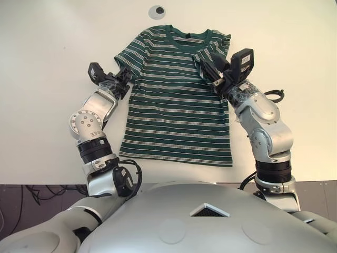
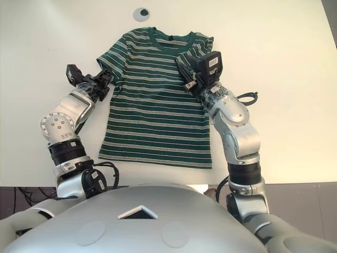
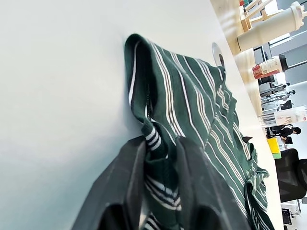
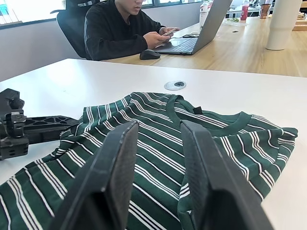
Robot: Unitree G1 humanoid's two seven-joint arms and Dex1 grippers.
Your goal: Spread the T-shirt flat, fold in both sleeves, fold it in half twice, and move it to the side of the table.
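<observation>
A dark green T-shirt (image 1: 176,105) with white stripes lies spread on the white table (image 1: 42,52), collar away from me. Its right sleeve (image 1: 213,52) is folded inward over the chest. My left gripper (image 1: 125,78) sits at the shirt's left sleeve and is shut on the sleeve fabric (image 3: 158,96), which bunches up between the fingers (image 3: 129,177). My right gripper (image 1: 213,71) hovers just over the folded right sleeve; the right wrist view shows it (image 4: 158,127) open, with nothing between the fingers. The left gripper (image 4: 29,129) also appears across the shirt there.
A round metal cable port (image 1: 157,11) is set into the table just beyond the collar. Bare table surface extends on both sides of the shirt. The table's front edge (image 1: 47,183) runs close to the hem.
</observation>
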